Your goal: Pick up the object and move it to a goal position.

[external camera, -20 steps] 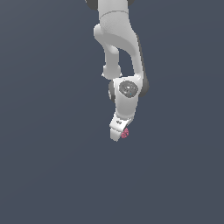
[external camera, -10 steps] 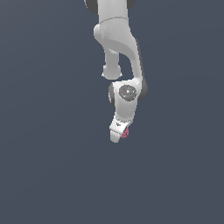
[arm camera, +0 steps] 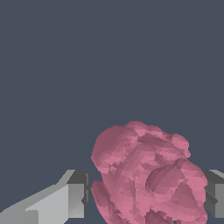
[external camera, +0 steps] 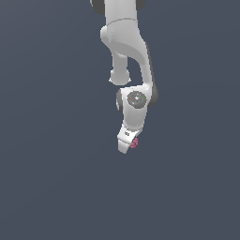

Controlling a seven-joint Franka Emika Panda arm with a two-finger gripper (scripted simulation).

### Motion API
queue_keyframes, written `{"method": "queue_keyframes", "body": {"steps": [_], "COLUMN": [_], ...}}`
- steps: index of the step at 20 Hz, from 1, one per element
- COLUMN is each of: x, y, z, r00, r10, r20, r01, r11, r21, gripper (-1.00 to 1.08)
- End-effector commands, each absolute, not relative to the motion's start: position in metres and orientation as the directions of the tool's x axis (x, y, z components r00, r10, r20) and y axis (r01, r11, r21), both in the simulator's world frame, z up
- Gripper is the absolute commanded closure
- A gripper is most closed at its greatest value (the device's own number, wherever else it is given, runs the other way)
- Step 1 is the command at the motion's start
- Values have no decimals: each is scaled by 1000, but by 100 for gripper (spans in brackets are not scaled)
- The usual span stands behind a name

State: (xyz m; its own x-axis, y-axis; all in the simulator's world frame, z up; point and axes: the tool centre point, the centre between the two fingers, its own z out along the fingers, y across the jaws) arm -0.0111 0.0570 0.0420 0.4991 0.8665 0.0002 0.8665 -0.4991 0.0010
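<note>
Floor (external camera: 51, 187): a plain dark blue-grey ground fills both views; there is no goal marker, no other object and no obstacle showing on it.
Arm (external camera: 126, 42): the white Panda reaches down from the top of the exterior view, with its wrist tilted so the hand points down and slightly toward the exterior view's left.
Gripper (external camera: 129, 145): it sits at the lowest point of the arm. In the wrist view its two grey finger pads (arm camera: 76, 199) flank the berry, one on each side. One pad seems to press against the lump, while a thin sliver of background shows beside the other, so I judge the hand clamped on the berry but cannot be certain of full contact on both sides.
Object (arm camera: 148, 175): a pinkish-red, bumpy, raspberry-like lump lies between the fingers. In the exterior view it is only a small red spot (external camera: 135, 143) at the fingertips on the exterior view's right side.
Progress: the approach and the grasp look done. Whether the berry is already clear of the ground cannot be told, since nothing marks the surface level.
Left to do: carry it to the goal, whose place the views do not show.
In the way: nothing visible; the risk is such a tiny, knobbly thing slipping out of the pinch.
</note>
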Motion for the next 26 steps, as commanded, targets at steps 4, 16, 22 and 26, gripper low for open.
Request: {"method": "queue_keyframes", "body": {"steps": [4, 16, 22, 26], "x": [-3, 46, 78, 96], "y": [50, 10, -14, -29], "z": [42, 43, 44, 45], "r00": [499, 499, 499, 499], "r10": [866, 866, 866, 866], "r20": [0, 0, 0, 0], "r01": [866, 866, 866, 866], "r11": [-499, -499, -499, -499], "r21": [1, 0, 0, 0], "gripper": [108, 108, 108, 108]}}
